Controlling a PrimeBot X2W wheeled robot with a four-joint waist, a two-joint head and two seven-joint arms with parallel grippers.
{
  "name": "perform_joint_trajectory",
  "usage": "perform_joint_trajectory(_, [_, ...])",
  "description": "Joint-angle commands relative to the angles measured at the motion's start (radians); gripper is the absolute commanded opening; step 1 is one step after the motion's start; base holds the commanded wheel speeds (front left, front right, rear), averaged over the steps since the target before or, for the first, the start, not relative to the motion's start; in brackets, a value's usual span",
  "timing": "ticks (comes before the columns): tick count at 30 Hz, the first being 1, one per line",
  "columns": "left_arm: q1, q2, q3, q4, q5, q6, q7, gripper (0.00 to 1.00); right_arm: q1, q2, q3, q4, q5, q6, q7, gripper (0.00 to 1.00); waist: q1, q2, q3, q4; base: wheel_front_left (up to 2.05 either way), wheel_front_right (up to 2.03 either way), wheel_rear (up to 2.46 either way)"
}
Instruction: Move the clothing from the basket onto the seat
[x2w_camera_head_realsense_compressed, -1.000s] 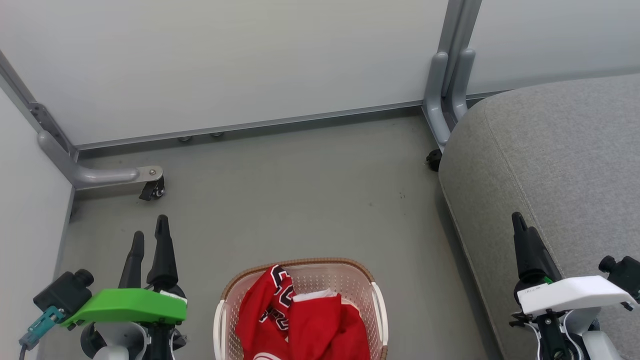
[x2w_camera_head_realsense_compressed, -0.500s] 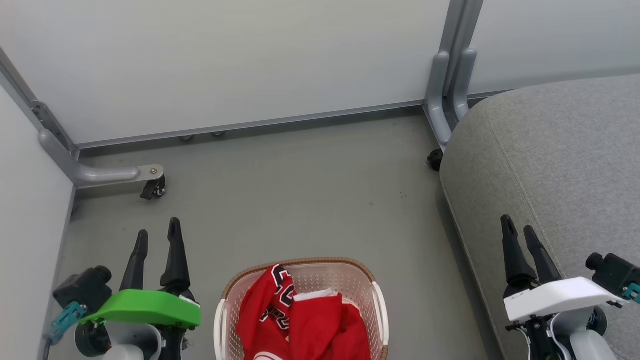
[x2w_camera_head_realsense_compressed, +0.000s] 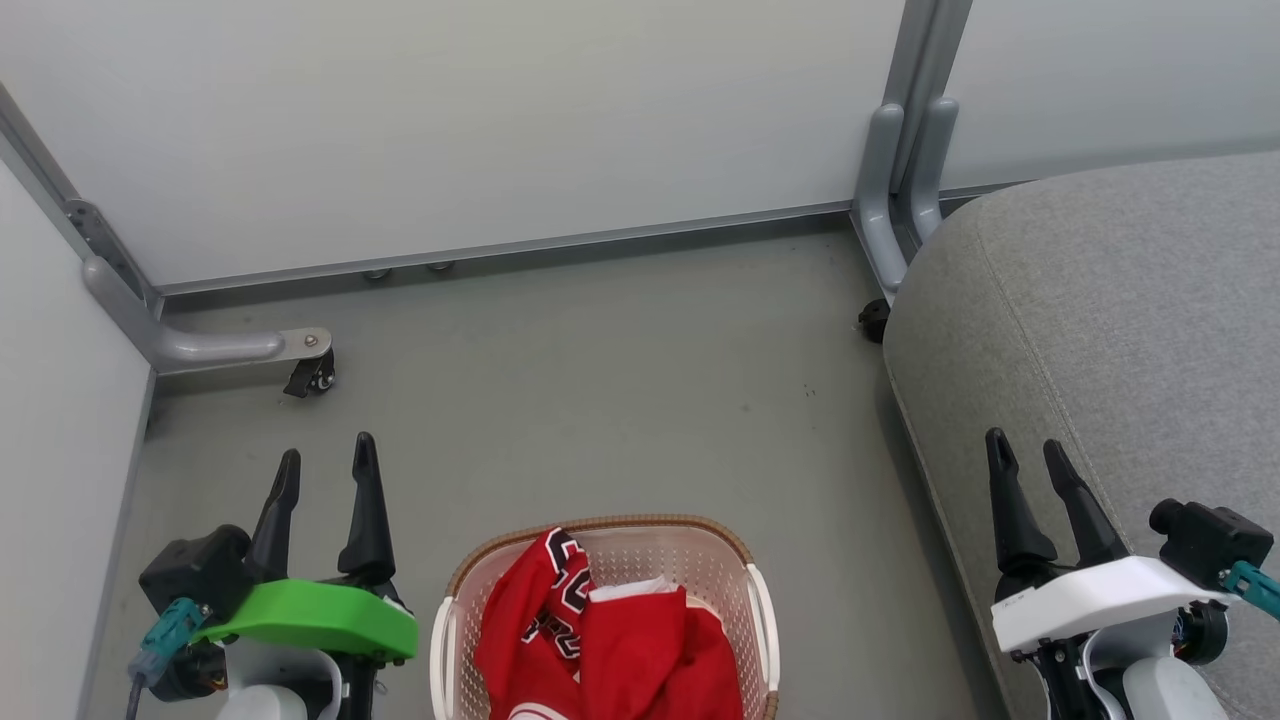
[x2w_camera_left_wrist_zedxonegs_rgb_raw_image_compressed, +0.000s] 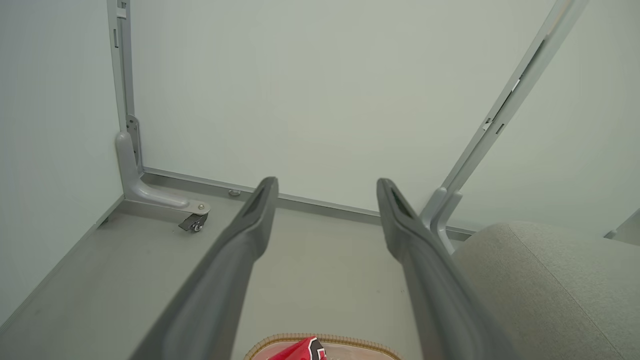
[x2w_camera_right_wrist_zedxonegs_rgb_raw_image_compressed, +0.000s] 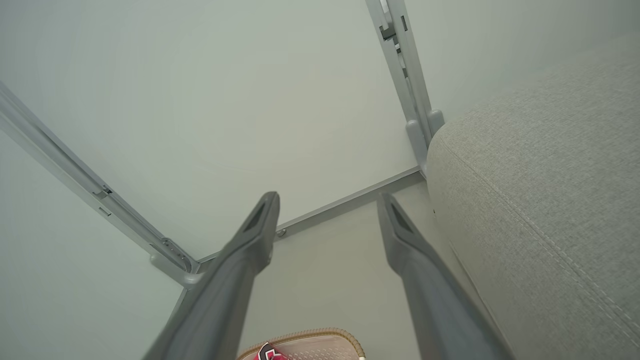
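Here the red clothing (x2w_camera_head_realsense_compressed: 610, 650) lies crumpled inside the basket (x2w_camera_head_realsense_compressed: 600, 523), which stands on the floor (x2w_camera_head_realsense_compressed: 600, 380) near the grey seat (x2w_camera_head_realsense_compressed: 1120, 300). The left gripper (x2w_camera_head_realsense_compressed: 326, 452) hangs beside the basket. The right gripper (x2w_camera_head_realsense_compressed: 1025, 445) shows against the seat's edge, and both have jaws parted and empty.

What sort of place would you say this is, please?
Probably a lab mock-up of a room: pale partition panels on castor feet, a bare grey floor, a seat and laundry basket.

Laundry basket (x2w_camera_head_realsense_compressed: 762, 620): perforated glossy plastic, woven-look rim. Jersey (x2w_camera_head_realsense_compressed: 620, 650) inside basket: smooth cloth. Seat cushion (x2w_camera_head_realsense_compressed: 1120, 300) right of basket: matt, coarse-weave fabric.
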Motion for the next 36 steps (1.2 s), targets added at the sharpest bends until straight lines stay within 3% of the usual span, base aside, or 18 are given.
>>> perform_joint_trajectory(1, [-0.028,0.01,-0.003,-0.004,0.027,0.006,-0.01,1.0,0.004,-0.007,0.001,-0.012,-0.028,0.0,-0.011,1.0,0.0,0.006,0.0,0.0,0.0,0.0,0.0])
perform_joint_trajectory(36, [-0.031,0.01,-0.03,0.017,0.296,-0.004,-0.083,1.0,0.005,-0.01,0.006,-0.004,-0.333,0.0,-0.085,1.0,0.0,0.0086,0.0,0.016,0.0,0.0,0.0])
